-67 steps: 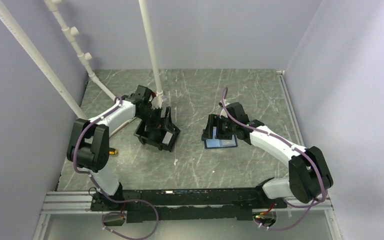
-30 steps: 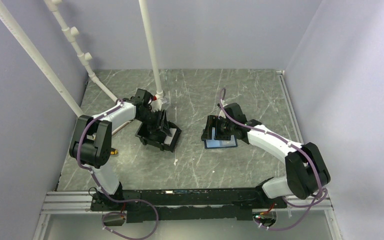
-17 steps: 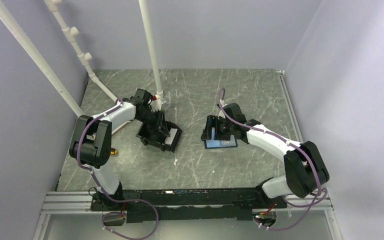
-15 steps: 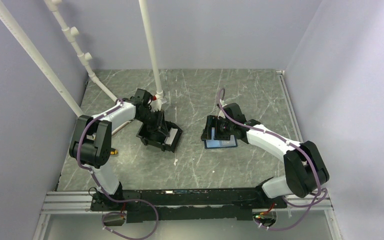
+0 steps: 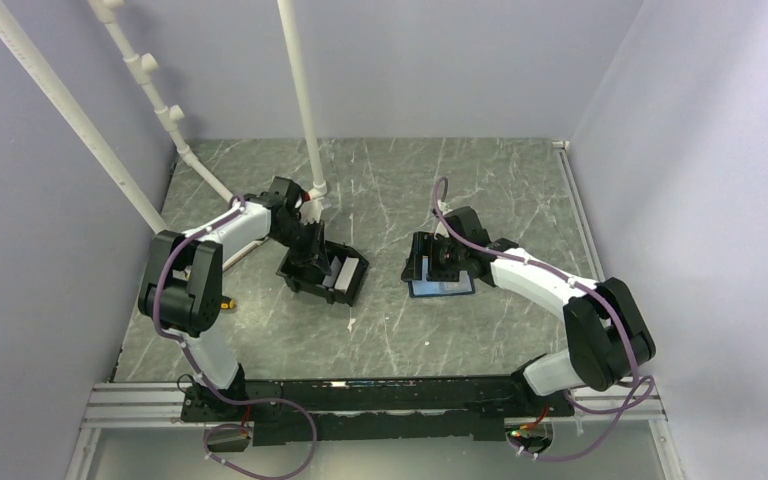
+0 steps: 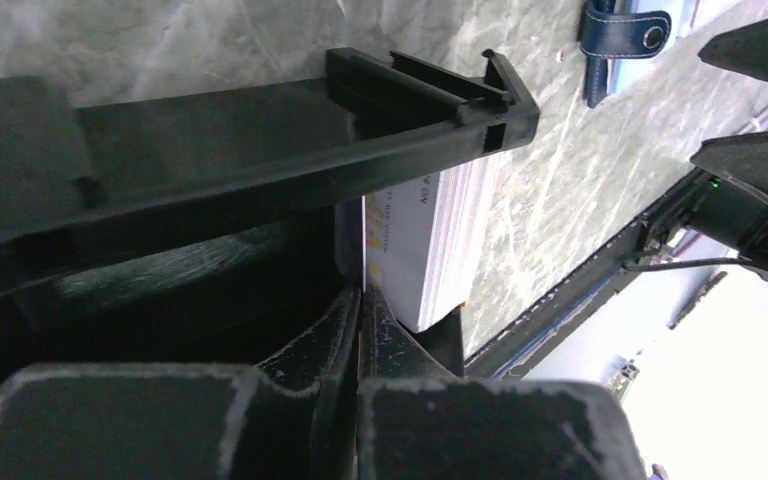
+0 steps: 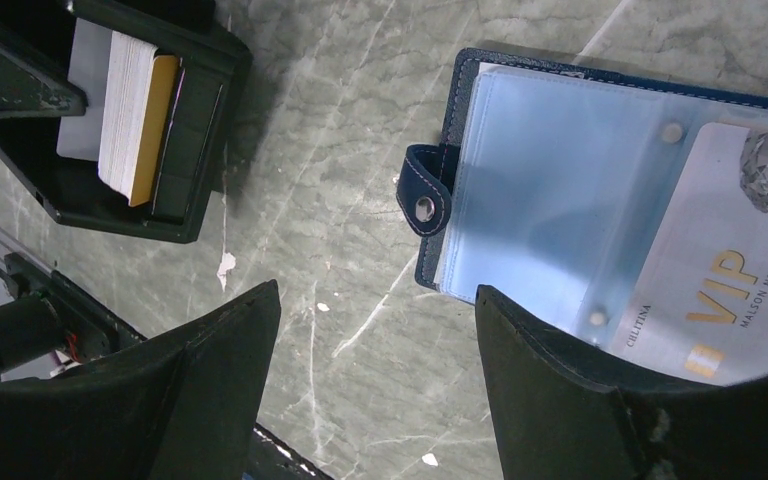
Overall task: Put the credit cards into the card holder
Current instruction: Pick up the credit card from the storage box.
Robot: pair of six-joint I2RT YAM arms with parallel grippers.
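The credit cards (image 6: 410, 250) stand as a stack on edge in a black bin (image 6: 260, 150); the right wrist view shows them white (image 7: 125, 100) with an orange-tan one (image 7: 157, 125) on the outside. My left gripper (image 6: 360, 296) reaches into the bin (image 5: 355, 285) and is shut, with a thin card edge running into the seam between its fingers. The card holder (image 7: 560, 150), navy with clear blue sleeves, lies open on the table (image 5: 442, 287) with a VIP card (image 7: 720, 280) in it. My right gripper (image 7: 375, 290) hangs open just left of its snap tab (image 7: 423, 203), holding nothing.
White pipes (image 5: 300, 100) rise at the back left, close behind the left arm. Purple walls close in the marble table (image 5: 390, 330) on three sides. A metal rail (image 5: 140, 400) runs along the near edge. A small orange thing (image 5: 226, 301) lies by the left arm.
My left gripper has closed inside the bin, and the bin has shifted slightly to the right. The right arm and the card holder have hardly moved.
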